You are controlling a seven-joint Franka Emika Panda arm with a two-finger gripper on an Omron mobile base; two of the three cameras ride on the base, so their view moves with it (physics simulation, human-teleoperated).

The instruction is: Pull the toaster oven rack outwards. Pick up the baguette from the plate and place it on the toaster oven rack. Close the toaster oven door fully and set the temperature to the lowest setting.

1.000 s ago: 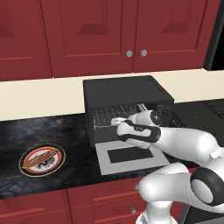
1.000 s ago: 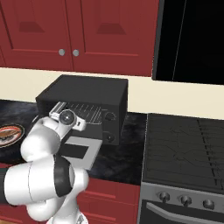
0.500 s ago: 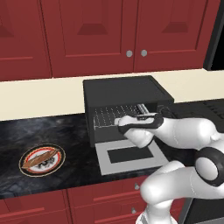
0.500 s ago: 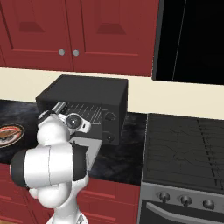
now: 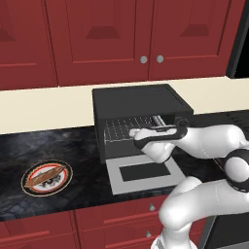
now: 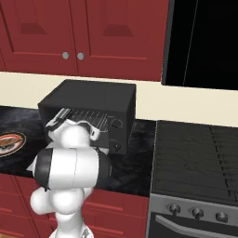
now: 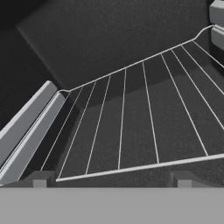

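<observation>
The gripper [image 7: 109, 178] stands with its jaws wide apart at the front bar of the toaster oven rack [image 7: 131, 127], inside the toaster oven [image 5: 138, 104]. The toaster oven door [image 5: 143, 172] lies open flat over the counter [image 5: 53, 146]. The baguette [image 5: 45, 177] rests on the plate [image 5: 29, 187], well to the left.

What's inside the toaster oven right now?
Inside the toaster oven sits the toaster oven rack, bare, no bread on it. The open pincer hovers at its front bar. The arm covers the rack's right part in the left base view.

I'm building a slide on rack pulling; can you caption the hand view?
Open pincer poised at the front bar of the toaster oven rack, looking into the dark toaster oven.
</observation>
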